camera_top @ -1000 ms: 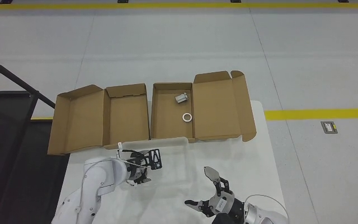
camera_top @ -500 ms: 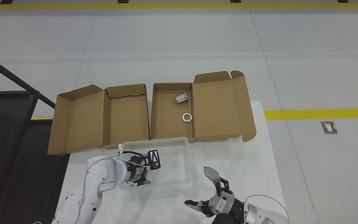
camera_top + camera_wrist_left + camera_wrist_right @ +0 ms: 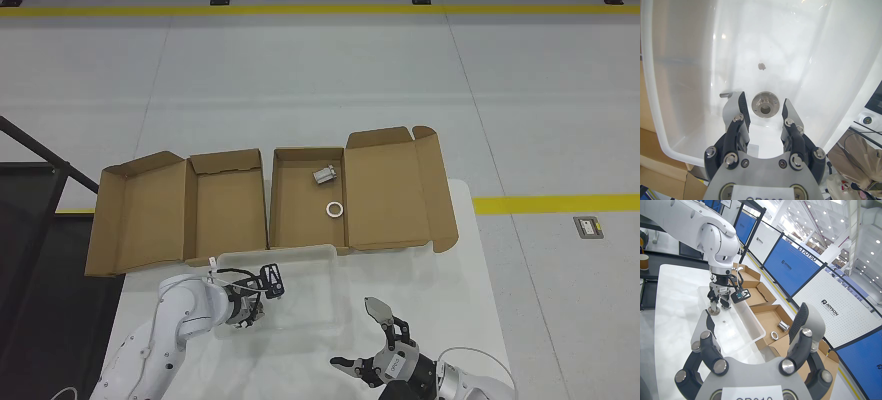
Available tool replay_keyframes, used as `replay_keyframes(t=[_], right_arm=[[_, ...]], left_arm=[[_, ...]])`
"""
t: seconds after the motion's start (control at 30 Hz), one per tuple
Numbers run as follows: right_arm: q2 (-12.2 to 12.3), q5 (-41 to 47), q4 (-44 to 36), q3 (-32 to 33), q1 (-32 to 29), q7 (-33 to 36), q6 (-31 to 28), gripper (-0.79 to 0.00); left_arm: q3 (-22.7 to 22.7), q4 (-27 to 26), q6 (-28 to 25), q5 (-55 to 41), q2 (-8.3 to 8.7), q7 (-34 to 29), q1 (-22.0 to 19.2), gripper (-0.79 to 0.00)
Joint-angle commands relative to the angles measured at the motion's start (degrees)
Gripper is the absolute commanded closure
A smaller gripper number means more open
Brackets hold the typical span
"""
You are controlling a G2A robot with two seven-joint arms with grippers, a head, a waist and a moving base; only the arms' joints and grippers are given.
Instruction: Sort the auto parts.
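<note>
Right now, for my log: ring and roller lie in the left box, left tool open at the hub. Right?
No: the top view shows ring and roller in the right box. The left tool is open at the hub, as said.

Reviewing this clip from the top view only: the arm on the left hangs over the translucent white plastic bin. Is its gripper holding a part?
Observer: No. The left gripper is open. A round flanged metal hub sits on the floor of the translucent white plastic bin, between the fingers, with a gap on each side.
Operator: Anything else in there?
Observer: A small metal pin lies just beside one finger.
Operator: How does the hub lie?
Observer: Flange down, with its bore facing up toward the wrist camera.
</note>
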Motion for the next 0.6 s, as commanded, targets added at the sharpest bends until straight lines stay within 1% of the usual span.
replay_keyframes(t=[0.0, 0.17, 0.23, 0.4, 0.43, 0.57], right_arm=[[0.0, 0.0, 0.0, 0.0, 0.0, 0.0, 0.0, -0.785], [0.0, 0.0, 0.0, 0.0, 0.0, 0.0, 0.0, -0.785], [0.0, 0.0, 0.0, 0.0, 0.0, 0.0, 0.0, -0.785], [0.0, 0.0, 0.0, 0.0, 0.0, 0.0, 0.0, -0.785], [0.0, 0.0, 0.0, 0.0, 0.0, 0.0, 0.0, -0.785], [0.0, 0.0, 0.0, 0.0, 0.0, 0.0, 0.0, -0.785]], left_arm=[[0.5, 0.5, 0.0, -0.2, 0.13, 0.0, -0.2, -0.425], [2.2, 2.4, 1.8, -0.1, 0.29, -1.8, -1.5, -0.431], [2.7, 2.8, 2.4, -0.2, 0.23, -2.1, -1.8, -0.446], [3.3, 3.2, 3.7, 0.2, 0.18, -1.3, -2.1, -0.416], [3.3, 3.3, 3.8, 0.3, 0.2, -1.2, -2.2, -0.391], [3.9, 3.7, 4.7, 1.0, 0.18, -1.3, -2.3, -0.385]])
